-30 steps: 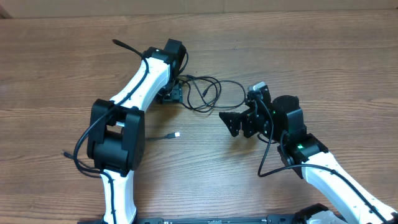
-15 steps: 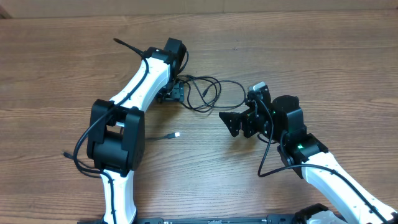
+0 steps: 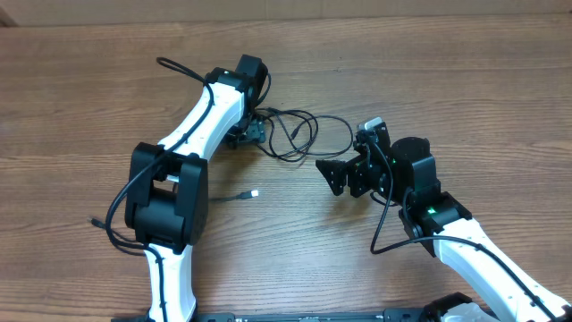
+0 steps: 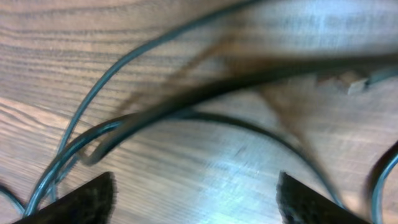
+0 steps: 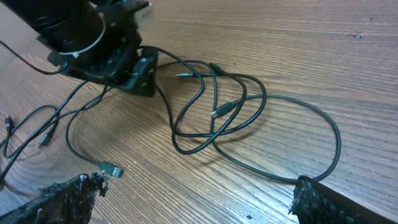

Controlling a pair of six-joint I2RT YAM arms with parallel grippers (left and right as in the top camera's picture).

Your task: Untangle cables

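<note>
- Nearest the arm bases, the right gripper (image 3: 330, 177) sits just short of the cables (image 3: 295, 134). Its fingers (image 5: 62, 199) are spread wide with nothing between them.
- Left of that gripper, a loose plug (image 3: 255, 193) lies on the table (image 3: 447, 80), near the cables.
- Beyond, the cables lie flat in overlapping loops.
- At the cables' far left edge, the left gripper (image 3: 248, 137) hangs low, fingers (image 4: 93, 199) apart. Cords run across the gap, none pinched.
</note>
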